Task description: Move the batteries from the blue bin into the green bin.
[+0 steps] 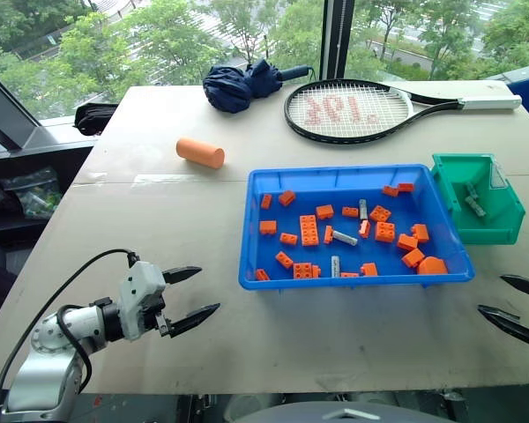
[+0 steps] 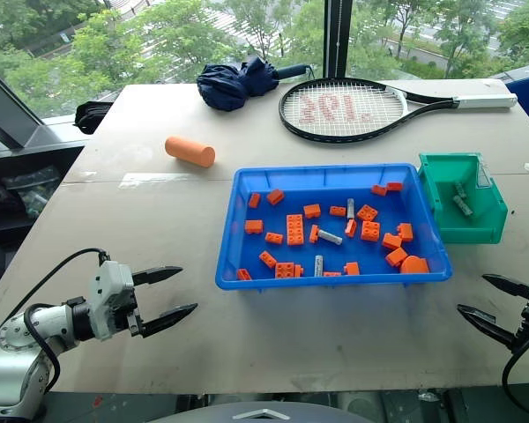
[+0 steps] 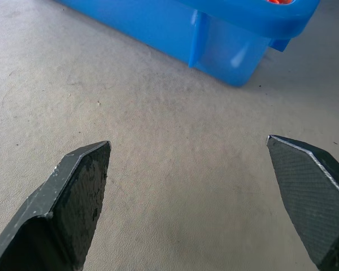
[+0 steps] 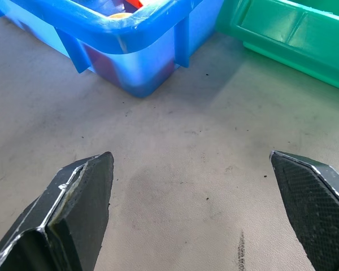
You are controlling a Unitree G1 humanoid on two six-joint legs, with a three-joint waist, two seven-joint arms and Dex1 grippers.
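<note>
The blue bin [image 1: 357, 280] sits on the table right of centre. Among orange toy bricks [image 1: 309, 230] it holds three grey batteries [image 1: 345, 237], one lying slantwise, one upright in the picture [image 1: 363, 209] and one near the front wall [image 1: 335, 265]. The green bin [image 1: 489, 231] stands against its right side with two batteries [image 1: 474, 201] inside. My left gripper [image 1: 207, 291] hovers open over bare table left of the blue bin. My right gripper [image 1: 492, 294] is open near the table's front right, just before both bins. In the wrist views each gripper [image 3: 186, 141] [image 4: 190, 154] shows spread fingers with nothing between them.
An orange cylinder [image 1: 199, 152] lies on the table behind and left of the blue bin. A tennis racket [image 1: 348, 110] and a folded dark-blue umbrella [image 1: 242, 84] lie at the far edge by the window. The table's left side drops off beside my left arm.
</note>
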